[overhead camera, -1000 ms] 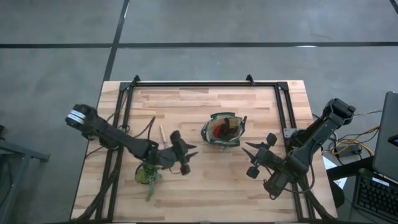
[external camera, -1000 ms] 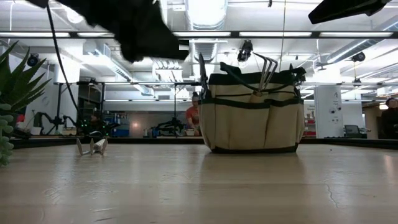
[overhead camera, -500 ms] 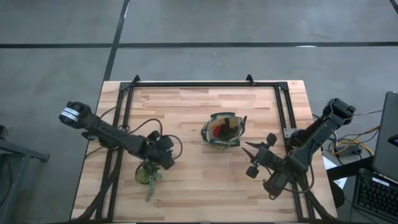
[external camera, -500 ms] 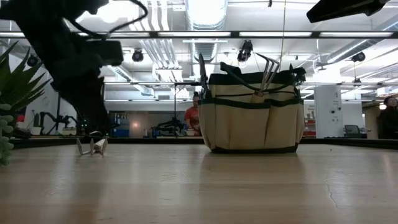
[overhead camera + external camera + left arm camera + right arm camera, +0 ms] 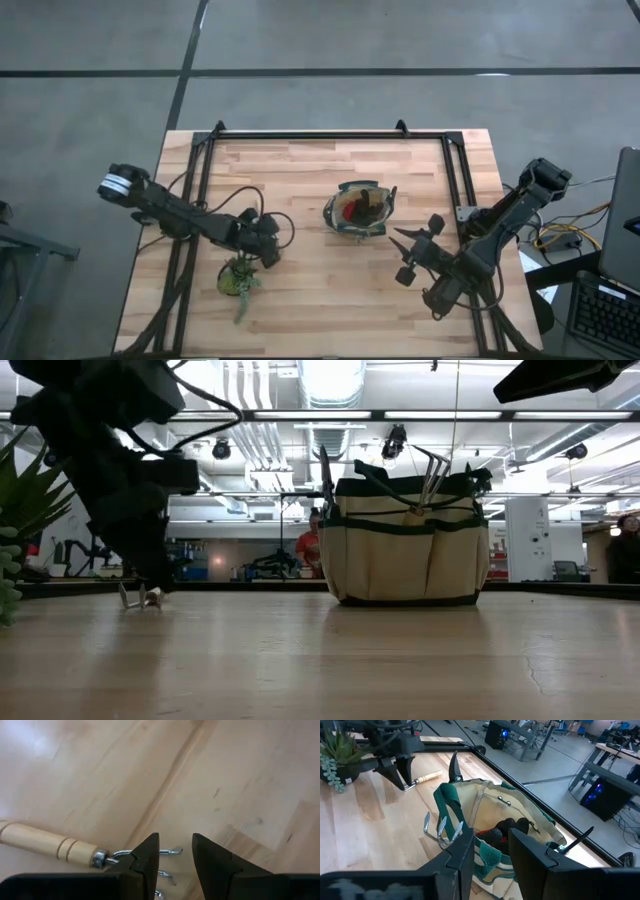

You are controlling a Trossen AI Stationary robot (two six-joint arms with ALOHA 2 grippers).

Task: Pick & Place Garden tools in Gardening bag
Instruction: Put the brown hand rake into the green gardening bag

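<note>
Wooden-handled rake (image 5: 55,847) now meets the lowered left claw (image 5: 175,851).

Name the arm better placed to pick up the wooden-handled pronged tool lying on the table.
Left. The left gripper is open, right at the wooden-handled tool's metal prongs on the table. The right gripper waits, open, to the right of the gardening bag.

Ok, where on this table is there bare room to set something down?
Bare wood lies along the far rail behind the gardening bag, and in front between succulent and right gripper. It is crowded around the left gripper, over the wooden-handled tool.
</note>
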